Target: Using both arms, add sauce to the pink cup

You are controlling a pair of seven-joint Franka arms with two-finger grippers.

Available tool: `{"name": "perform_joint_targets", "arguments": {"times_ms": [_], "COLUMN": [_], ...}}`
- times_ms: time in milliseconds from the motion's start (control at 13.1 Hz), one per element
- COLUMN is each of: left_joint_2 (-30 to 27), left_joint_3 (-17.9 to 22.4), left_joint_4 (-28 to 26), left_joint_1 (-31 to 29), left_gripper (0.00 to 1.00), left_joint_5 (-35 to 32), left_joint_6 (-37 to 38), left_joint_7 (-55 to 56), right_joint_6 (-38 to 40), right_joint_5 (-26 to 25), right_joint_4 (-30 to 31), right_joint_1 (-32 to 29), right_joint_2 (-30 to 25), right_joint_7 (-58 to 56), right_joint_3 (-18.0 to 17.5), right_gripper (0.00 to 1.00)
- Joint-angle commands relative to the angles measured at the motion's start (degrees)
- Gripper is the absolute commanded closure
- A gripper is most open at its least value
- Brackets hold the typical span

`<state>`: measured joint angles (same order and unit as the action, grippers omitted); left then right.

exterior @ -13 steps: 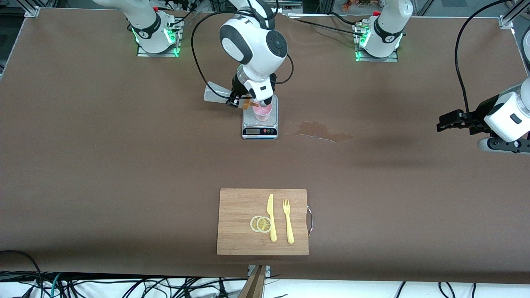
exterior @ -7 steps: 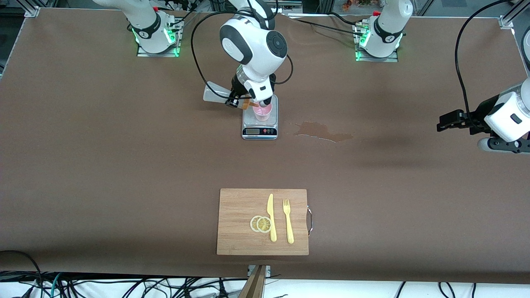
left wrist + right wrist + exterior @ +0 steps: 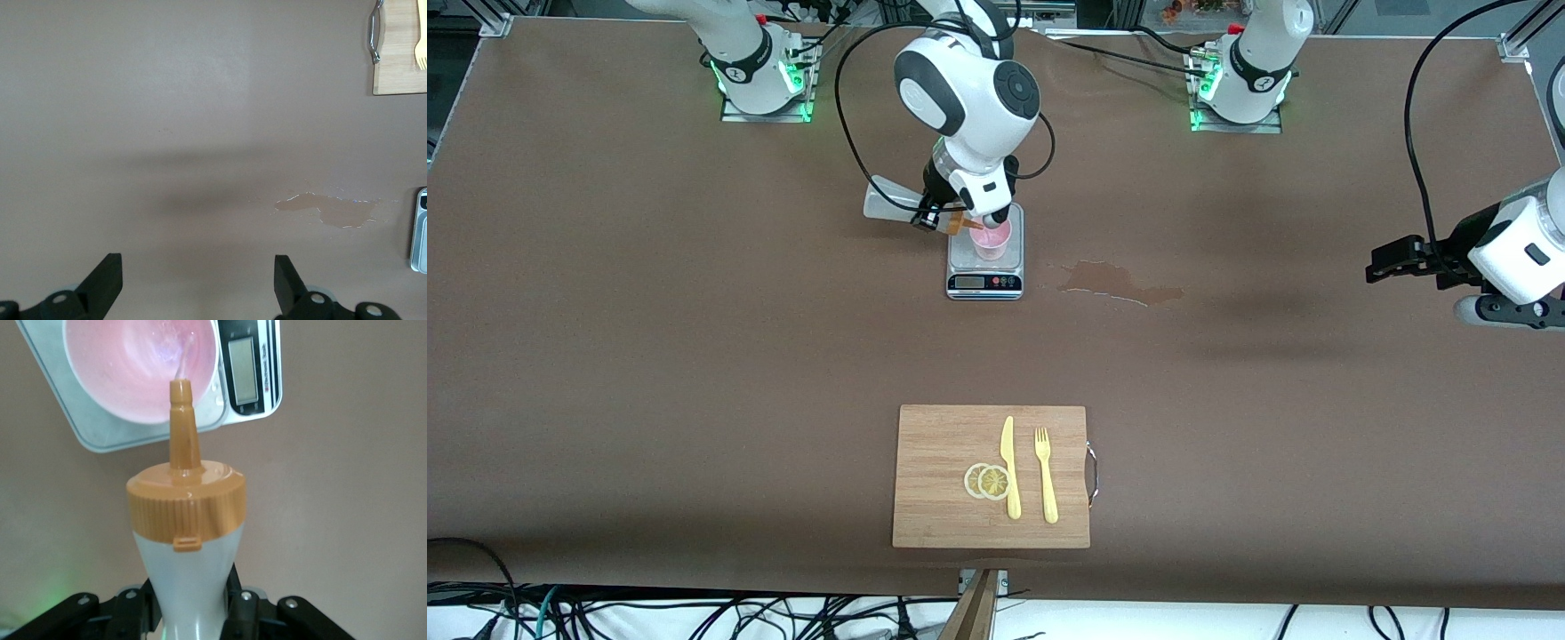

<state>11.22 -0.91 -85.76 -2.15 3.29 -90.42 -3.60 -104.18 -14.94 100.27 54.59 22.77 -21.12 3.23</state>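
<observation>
You are in the pouring step. Your right gripper (image 3: 935,216) is clamped tight on the small translucent whitish squeeze bottle of sauce with the orange nozzle cap (image 3: 186,540), holding it tipped over so the nozzle points down at the small pale pink tapered plastic cup (image 3: 991,238). That cup stands on the flat grey kitchen scale with a dark display (image 3: 984,267), in the middle of the brown table (image 3: 694,311), nearer the robots' bases than the wooden cutting board (image 3: 943,471).

In the right wrist view the nozzle tip sits over the cup's open mouth (image 3: 133,367), and a thin clear thread seems to run from the tip into it, so sauce appears to be flowing, though how much has collected in the cup is hard to judge.

Your left gripper (image 3: 1392,265) waits with its black fingers (image 3: 107,280) spread wide and nothing between them, over bare table at the left arm's end, well apart from the scale. A wet-looking stain (image 3: 1120,284) lies on the table between it and the scale.

For the next move, you likely need to keep the nozzle centred over the cup until enough has gone in, then tilt the bottle upright before drawing it away, so no drip lands on the scale.
</observation>
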Motion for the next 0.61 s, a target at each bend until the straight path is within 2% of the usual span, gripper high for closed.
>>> {"name": "perform_joint_targets", "arguments": {"times_ms": [0,152,381,533], "left_joint_2": [0.9,0.9,0.9,0.9], "left_joint_3": [0.0,0.0,0.1,0.1], "left_joint_4": [2.2,2.2,2.3,2.3], "left_joint_1": [0.2,0.2,0.0,0.0], "left_gripper": [0.00,0.00,0.00,0.00], "left_joint_5": [0.0,0.0,-0.1,-0.1], "left_joint_6": [1.4,1.4,1.3,1.4], "left_joint_7": [-0.6,-0.6,-0.6,-0.6], "right_joint_6": [-12.3,-16.6,-18.5,-19.1], "right_joint_5": [0.3,0.5,3.3,9.8], "right_joint_4": [14.9,17.6,17.7,17.6], "right_joint_1": [0.2,0.2,0.2,0.1], "right_joint_2": [-9.6,-10.8,-11.4,-12.6], "right_joint_7": [-0.2,-0.2,-1.5,-8.4], "right_joint_3": [1.9,2.5,3.4,6.1], "right_gripper": [0.82,0.82,0.82,0.82]}}
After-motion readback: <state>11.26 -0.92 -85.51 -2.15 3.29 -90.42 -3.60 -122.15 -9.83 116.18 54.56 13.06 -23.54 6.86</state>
